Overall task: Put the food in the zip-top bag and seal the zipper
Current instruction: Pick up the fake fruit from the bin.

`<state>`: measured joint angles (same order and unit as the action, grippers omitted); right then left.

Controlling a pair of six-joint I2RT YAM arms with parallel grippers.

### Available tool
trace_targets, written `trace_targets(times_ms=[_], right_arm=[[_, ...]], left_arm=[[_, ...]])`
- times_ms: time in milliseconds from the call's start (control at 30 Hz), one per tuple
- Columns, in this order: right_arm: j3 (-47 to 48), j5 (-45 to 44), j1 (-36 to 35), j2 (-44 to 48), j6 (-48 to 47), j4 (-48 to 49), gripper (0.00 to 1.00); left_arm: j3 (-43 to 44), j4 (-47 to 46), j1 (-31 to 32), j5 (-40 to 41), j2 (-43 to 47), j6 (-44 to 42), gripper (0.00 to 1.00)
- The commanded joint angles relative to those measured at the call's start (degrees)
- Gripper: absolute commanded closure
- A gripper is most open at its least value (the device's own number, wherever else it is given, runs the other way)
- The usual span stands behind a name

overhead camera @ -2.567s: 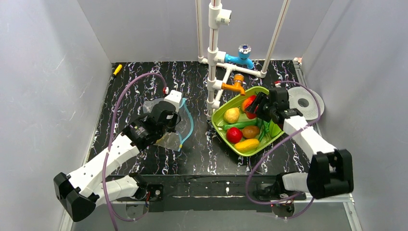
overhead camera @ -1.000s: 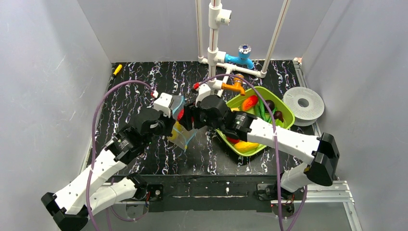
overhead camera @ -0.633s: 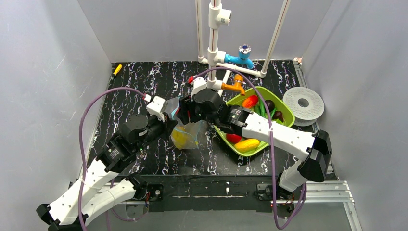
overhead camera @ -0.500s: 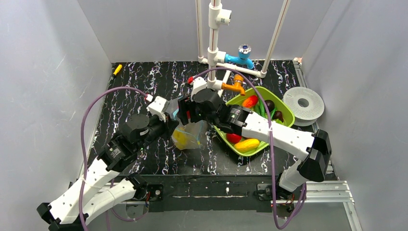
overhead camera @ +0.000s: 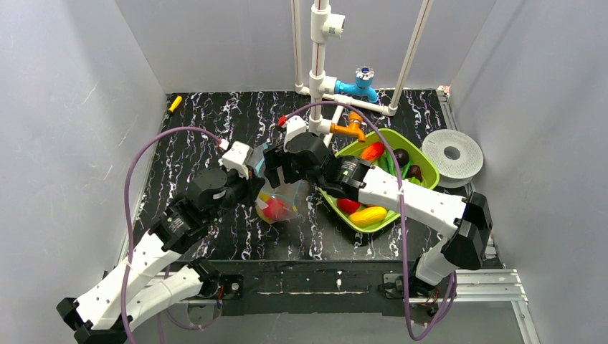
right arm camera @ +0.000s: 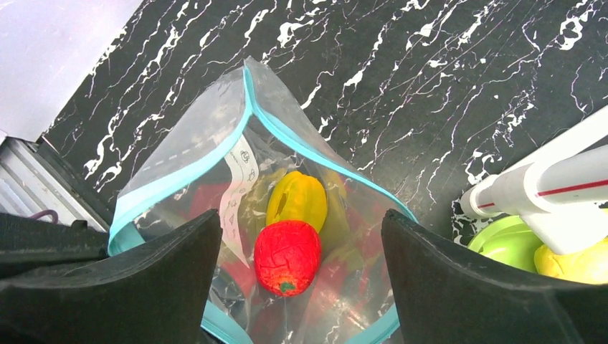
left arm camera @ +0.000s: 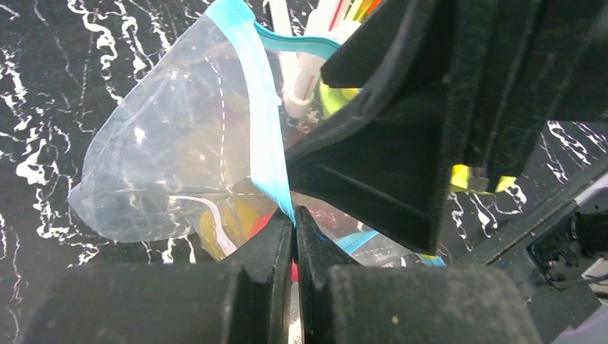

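Observation:
The clear zip-top bag (overhead camera: 281,204) hangs open over the table, and its light-blue zipper (right arm camera: 179,183) rims the mouth. My left gripper (left arm camera: 294,215) is shut on the zipper strip (left arm camera: 267,154) and holds the bag up; from above it (overhead camera: 252,176) is at the bag's left edge. My right gripper (right arm camera: 300,228) is open and empty right above the mouth, also seen from above (overhead camera: 277,170). Inside the bag lie a red fruit (right arm camera: 287,256) and a yellow fruit (right arm camera: 296,201), beside the white label (right arm camera: 239,183). More food sits in the tray: red (overhead camera: 348,206), yellow (overhead camera: 368,216), orange-red (overhead camera: 372,152).
The lime-green tray (overhead camera: 425,174) stands right of the bag, under my right forearm. A white pipe frame with an orange tap (overhead camera: 351,130) and a blue tap (overhead camera: 364,79) rises behind it. A white disc (overhead camera: 452,153) lies at the far right, a small yellow piece (overhead camera: 174,103) at the back left.
My right arm swung from the tray to the bag mouth, and a red fruit now lies in the bag on the yellow one. My left gripper has lifted the bag by its zipper.

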<state>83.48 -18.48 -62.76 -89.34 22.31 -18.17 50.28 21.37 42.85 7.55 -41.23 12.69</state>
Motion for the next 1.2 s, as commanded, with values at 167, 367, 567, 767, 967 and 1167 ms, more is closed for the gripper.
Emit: trace_targets(times_ms=[167,367,567,767,967,1167], right_arm=[[-4.30,-0.34,-0.17,8.27,-0.31,-0.68,0.22],[-10.55,-4.32,-0.19,17.95,-3.64,0.43,0.23],[-19.49,-13.93,-0.18,28.00,-7.05,0.10,0.22],[-28.50,-21.31,-0.04,37.38,0.07,-8.43,0.21],[-39.48,-21.54,2.21,44.90,9.06,-10.50,0.18],[-38.65,-17.33,8.10,41.07,11.15,-14.83,0.18]], left_arm=[[1.55,3.69,-0.35,15.76,-2.71,1.88,1.00],[1.75,4.10,-0.40,17.88,-3.70,1.73,1.00],[1.49,4.12,-0.33,19.75,-3.86,1.16,1.00],[1.38,4.30,-0.38,21.59,-3.34,0.70,1.00],[1.31,4.04,-0.40,22.87,-3.95,-0.31,1.00],[1.57,4.30,-0.39,23.10,-6.10,-0.82,1.00]])
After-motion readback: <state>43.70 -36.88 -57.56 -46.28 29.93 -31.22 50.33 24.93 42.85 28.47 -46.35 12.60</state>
